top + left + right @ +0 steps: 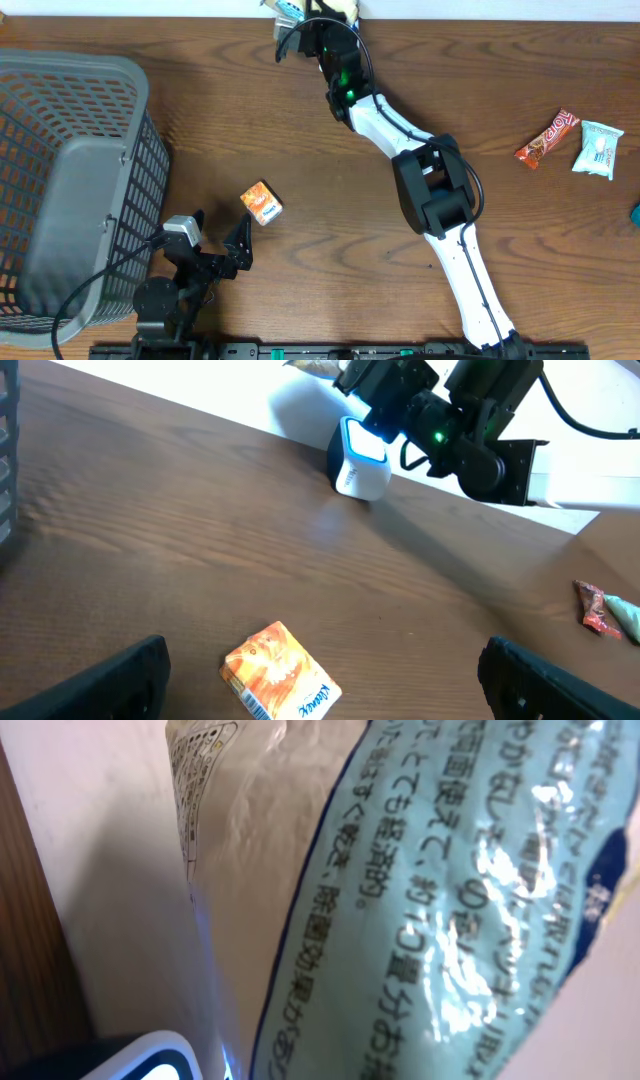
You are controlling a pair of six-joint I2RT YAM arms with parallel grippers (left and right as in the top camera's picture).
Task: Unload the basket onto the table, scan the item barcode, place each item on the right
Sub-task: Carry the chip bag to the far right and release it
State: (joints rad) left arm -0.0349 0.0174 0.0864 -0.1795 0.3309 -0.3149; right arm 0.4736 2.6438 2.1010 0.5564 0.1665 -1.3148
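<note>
Right gripper [298,22] is clamping tight on the teal packet [450,870], holding it just beside the scanner [358,458] at the far edge of the desk [300,130]. Left gripper [218,228] is sitting fully released near the orange box [262,202], touching nothing. Risks: the glossy film is curling and throwing glare, and no barcode is showing, only text, so the read is likely failing. The thin pinch could be letting the packet slip behind the desk.

You have a glossy pale-blue-and-cream packet [450,870], printed in Japanese, hanging tilted just above the scanner [358,458], a white box with a blue-lit face.
</note>
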